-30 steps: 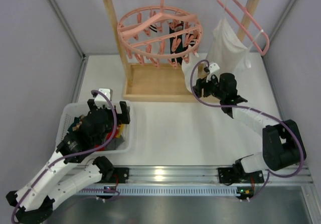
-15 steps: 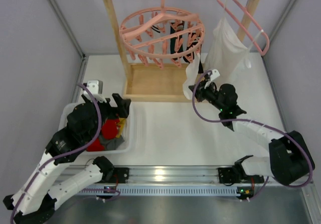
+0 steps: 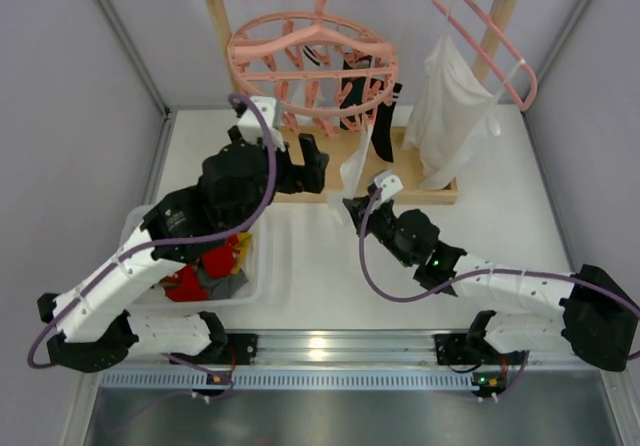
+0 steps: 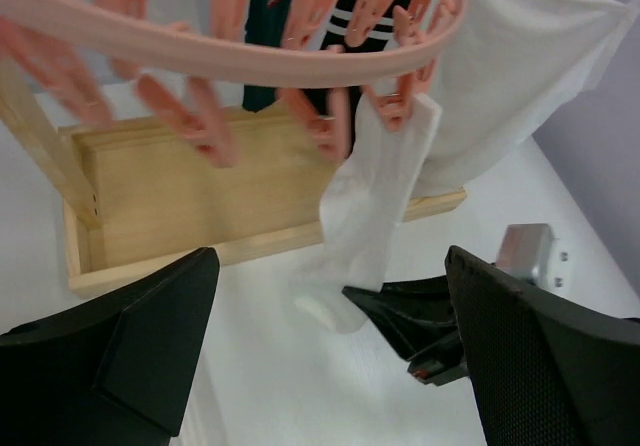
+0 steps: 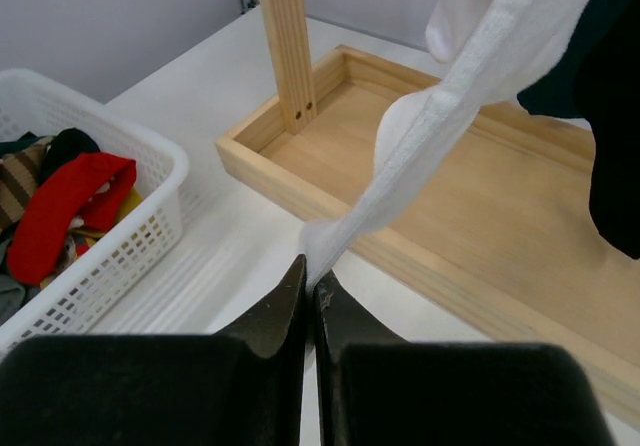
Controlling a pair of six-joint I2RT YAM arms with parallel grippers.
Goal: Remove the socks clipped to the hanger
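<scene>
- Basket (image 3: 135,224), holding loose socks, is sitting at the counter's near-left corner.
- Right gripper (image 5: 310,271), near the counter's middle, is clamping its fingers together on the toe of the white sock (image 5: 452,104), drawing it taut.
- Left gripper (image 4: 330,254) is hovering beside it, fingers wide apart.
- Hanger (image 4: 250,61) is dangling over the far edge, clipping that sock's cuff and a black sock (image 3: 384,131).
- Fabric is looking light, soft and stretchy, so gripping close under the clip is probably surest.
</scene>
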